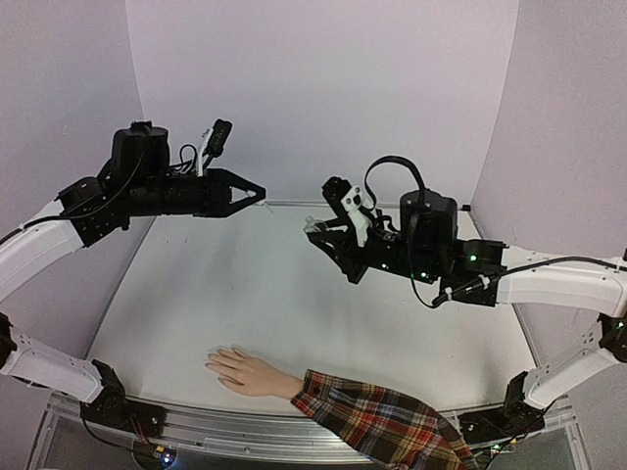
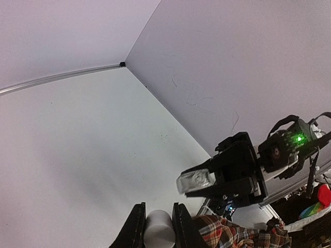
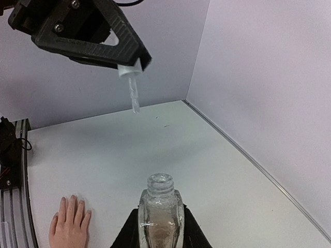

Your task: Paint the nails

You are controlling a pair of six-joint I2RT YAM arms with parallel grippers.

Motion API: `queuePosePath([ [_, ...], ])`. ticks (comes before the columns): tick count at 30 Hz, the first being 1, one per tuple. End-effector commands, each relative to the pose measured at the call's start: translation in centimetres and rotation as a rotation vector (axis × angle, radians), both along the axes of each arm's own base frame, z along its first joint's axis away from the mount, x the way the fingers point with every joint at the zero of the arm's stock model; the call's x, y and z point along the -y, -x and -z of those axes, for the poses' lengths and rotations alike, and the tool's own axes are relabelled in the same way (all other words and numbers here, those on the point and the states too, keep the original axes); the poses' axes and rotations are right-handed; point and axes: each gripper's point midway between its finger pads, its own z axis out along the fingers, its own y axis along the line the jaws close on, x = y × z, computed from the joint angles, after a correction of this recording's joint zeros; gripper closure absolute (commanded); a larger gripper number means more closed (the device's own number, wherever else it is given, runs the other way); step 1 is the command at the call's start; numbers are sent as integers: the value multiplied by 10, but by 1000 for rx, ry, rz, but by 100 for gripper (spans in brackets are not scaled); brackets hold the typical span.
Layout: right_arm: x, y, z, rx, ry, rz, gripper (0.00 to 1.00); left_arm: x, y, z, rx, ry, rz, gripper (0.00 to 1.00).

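A beige mannequin hand (image 1: pixel 247 372) in a red plaid sleeve (image 1: pixel 382 423) lies palm down at the near table edge, its tiny pale nails (image 1: pixel 212 363) pointing left. It also shows in the right wrist view (image 3: pixel 70 226). My left gripper (image 1: pixel 259 194) is raised at the back left and shut on the white cap (image 2: pixel 158 230), with the clear brush (image 3: pixel 134 96) hanging from it. My right gripper (image 1: pixel 314 228) is raised at mid table and shut on the small clear bottle (image 3: pixel 160 209), whose neck is open. Both grippers are well above the hand.
Pale walls enclose the white table (image 1: pixel 245 284) at the back and sides. A metal rail (image 1: pixel 196 423) runs along the near edge. The plaid sleeve (image 2: pixel 235 232) lies under the right arm.
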Motion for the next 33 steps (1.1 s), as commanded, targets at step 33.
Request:
queuePosePath([
  [33, 205, -7, -31, 279, -48, 395, 100, -135, 65, 282, -589, -335, -604, 100],
])
